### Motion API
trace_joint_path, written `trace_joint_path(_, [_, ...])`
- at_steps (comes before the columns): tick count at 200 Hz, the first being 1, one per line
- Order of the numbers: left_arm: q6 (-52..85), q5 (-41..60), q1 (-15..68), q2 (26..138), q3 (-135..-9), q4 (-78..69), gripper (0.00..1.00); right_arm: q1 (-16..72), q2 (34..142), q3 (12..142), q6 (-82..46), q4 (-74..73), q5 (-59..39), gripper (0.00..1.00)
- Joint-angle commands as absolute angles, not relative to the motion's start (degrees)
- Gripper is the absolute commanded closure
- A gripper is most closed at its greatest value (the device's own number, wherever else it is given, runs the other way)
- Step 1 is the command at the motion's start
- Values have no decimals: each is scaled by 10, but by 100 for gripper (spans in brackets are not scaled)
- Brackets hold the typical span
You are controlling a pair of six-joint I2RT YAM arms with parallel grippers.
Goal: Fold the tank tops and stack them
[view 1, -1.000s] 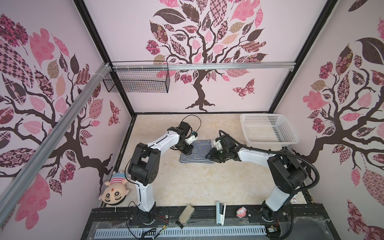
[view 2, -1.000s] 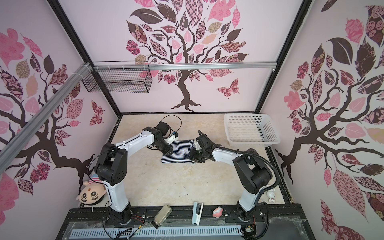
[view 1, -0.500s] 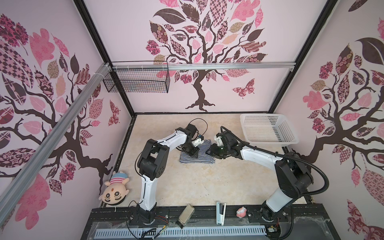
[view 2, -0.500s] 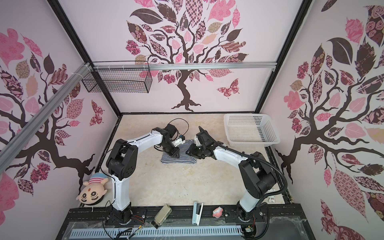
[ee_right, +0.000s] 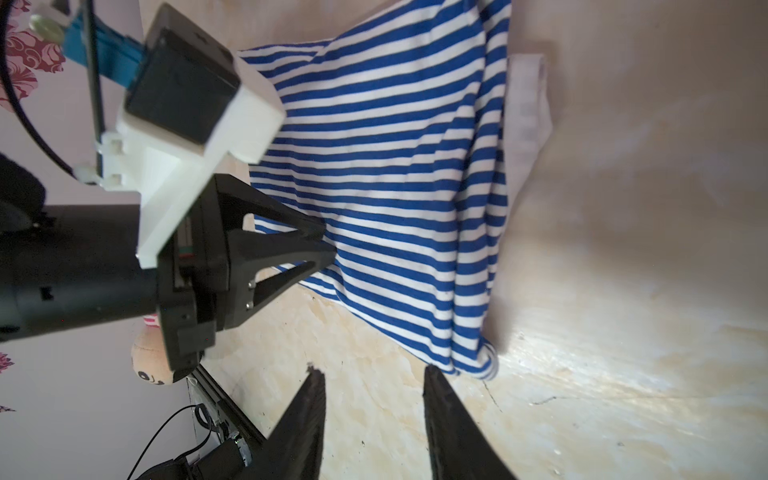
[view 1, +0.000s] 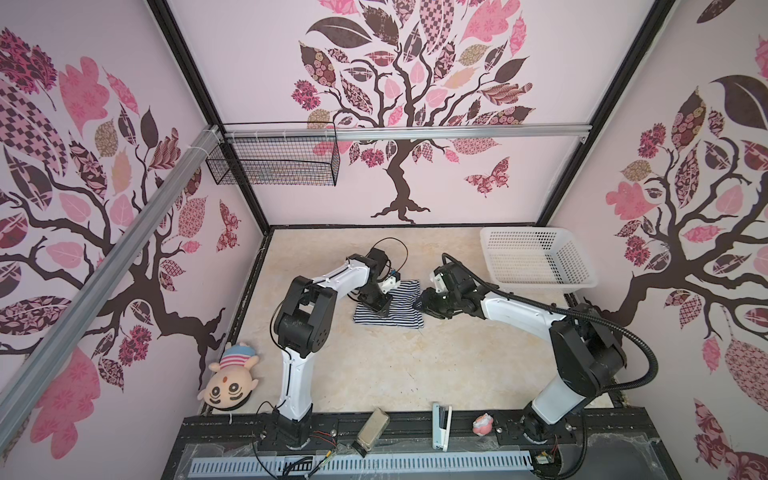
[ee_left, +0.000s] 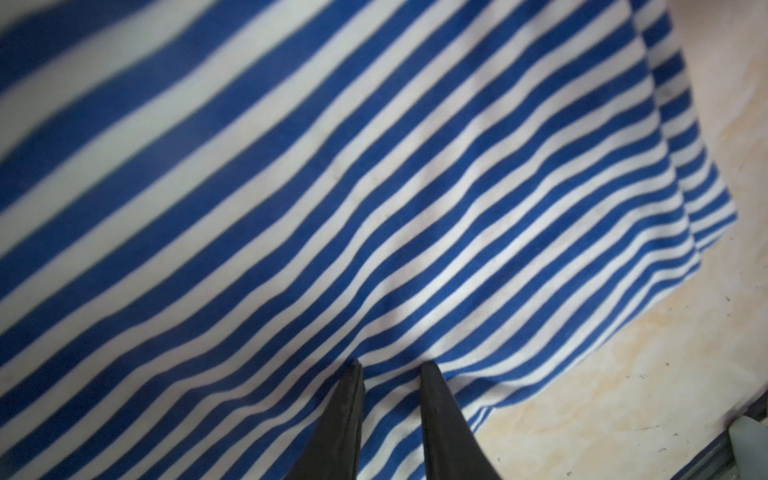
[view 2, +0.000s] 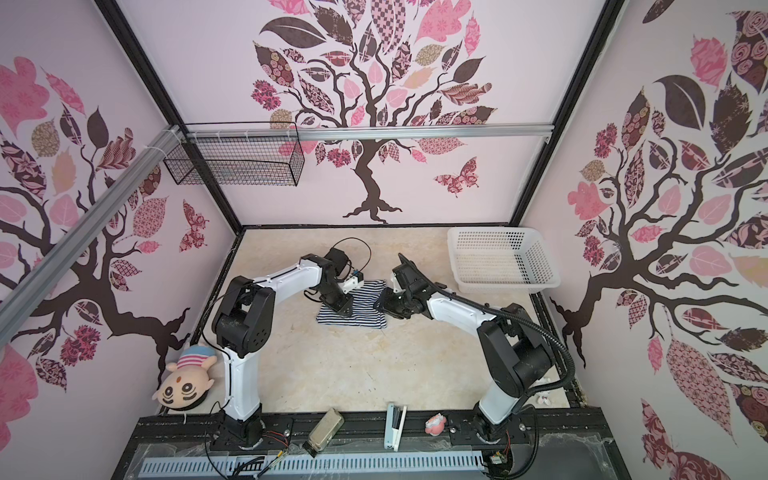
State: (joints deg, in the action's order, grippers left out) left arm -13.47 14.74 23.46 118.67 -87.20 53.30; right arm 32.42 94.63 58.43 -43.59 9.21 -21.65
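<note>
Black railing (view 1: 415, 419) is running along the near edge in front of you, with a white stapler (view 1: 441, 426) lying on it, and a plush doll (view 1: 230, 380) is lying off to the left by the wall. Moving inward, both arms are reaching over the beige table (view 1: 374, 374) toward its middle, where the striped tank top (view 1: 397, 318) is lying flat, folded into a rough rectangle. Your left gripper (ee_left: 392, 368) is resting its tips on the cloth near one edge, its jaws standing a narrow gap apart with stripes showing between them. Your right gripper (ee_right: 374, 372) is hovering just beside a corner on the top's right side, its jaws spread wider and holding nothing, with bare table beneath them. In the right wrist view, white trim (ee_right: 528, 124) is peeking out from under the striped layers. Farther back on the right, a white plastic basket (view 1: 536, 286) is sitting apart from the top, and a black wire basket (view 1: 274, 166) is hanging on the back wall.
</note>
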Motion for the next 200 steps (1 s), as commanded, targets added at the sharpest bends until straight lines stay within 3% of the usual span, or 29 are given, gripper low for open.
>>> trace_joint_path(1, [-140,114,177,1211,-904,555,72,321,947,589,-439,105,-211,58])
trace_joint_path(76, [-170,141,41,1239,-964,597,72,321,996,593,-454,64,-222,58])
trace_joint_path(200, [-135,103,-40,1236,-970,565,72,330,1256,856,-490,56,-293,58])
